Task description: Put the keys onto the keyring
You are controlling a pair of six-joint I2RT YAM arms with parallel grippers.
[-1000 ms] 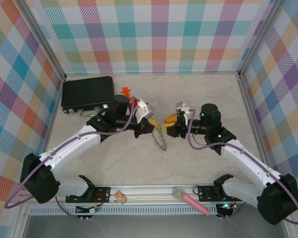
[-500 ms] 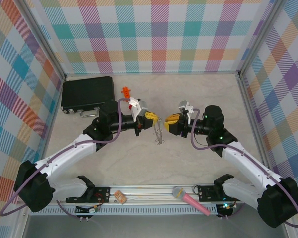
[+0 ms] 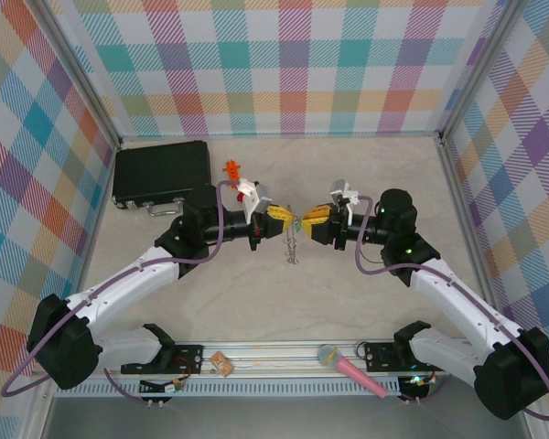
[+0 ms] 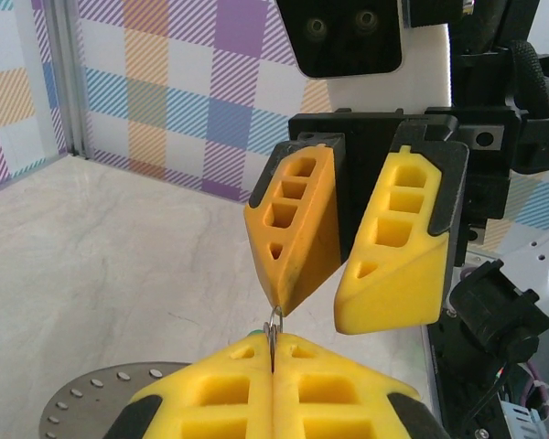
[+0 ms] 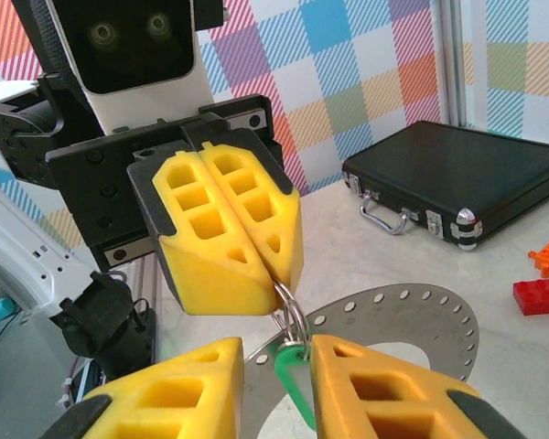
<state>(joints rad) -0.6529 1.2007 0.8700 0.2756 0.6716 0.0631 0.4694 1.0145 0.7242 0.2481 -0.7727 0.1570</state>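
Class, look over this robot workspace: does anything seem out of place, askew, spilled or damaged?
A pink microphone lies slantwise on the metal rail at the near edge, off the work surface and apart from the key work. Nothing looks spilled or broken.

A robot test cell in a laboratory is indicated: a pale tabletop (image 3: 366, 302) is enclosed on three sides by panels (image 3: 284, 64) printed with pastel checks and framed by aluminium posts (image 3: 87, 82). Robot arms (image 3: 137, 274) are bolted to a metal rail (image 3: 274, 352) at the near edge, and props, a black case (image 3: 160, 172) and a pink toy microphone (image 3: 348, 368), are laid about.
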